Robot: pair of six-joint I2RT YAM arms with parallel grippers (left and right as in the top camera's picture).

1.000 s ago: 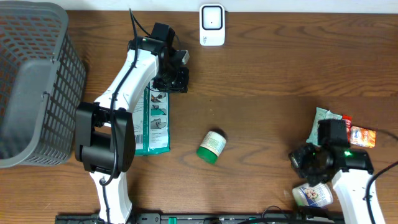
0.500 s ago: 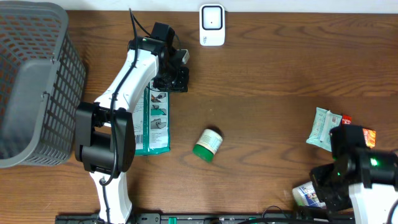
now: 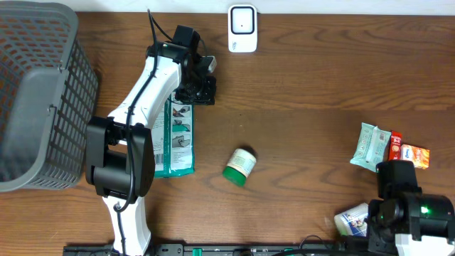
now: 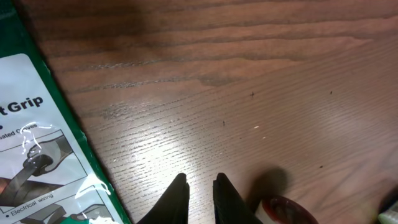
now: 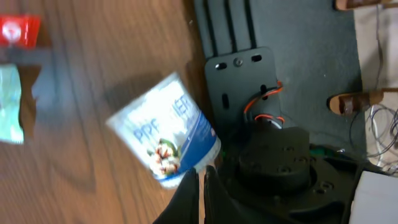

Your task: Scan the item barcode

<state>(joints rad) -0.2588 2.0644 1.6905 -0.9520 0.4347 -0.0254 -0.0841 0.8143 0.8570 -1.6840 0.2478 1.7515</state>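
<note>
The white scanner [image 3: 242, 28] stands at the back edge of the table. My left gripper [image 3: 202, 90] hovers low over bare wood to its front left, and its jaws [image 4: 200, 180] are almost together with nothing between them. Under that arm lies a flat green package [image 3: 175, 141], whose edge also shows in the left wrist view [image 4: 43, 155]. A green-lidded jar [image 3: 239, 167] lies on its side mid-table. My right arm [image 3: 404, 212] is at the front right corner. Its gripper [image 5: 203, 169] is shut and empty beside the rim of a white and blue cup [image 5: 166, 140].
A grey mesh basket [image 3: 35, 92] fills the left side. A teal packet [image 3: 370, 146] and a red-orange packet [image 3: 409, 153] lie at the right edge, with the white and blue cup [image 3: 352, 221] near the front edge. A red-rimmed object [image 4: 287, 210] sits right of the left fingers.
My right arm has pulled back toward the front right corner, uncovering the teal packet. The green-lidded jar shifted slightly. The left arm has stayed put.
</note>
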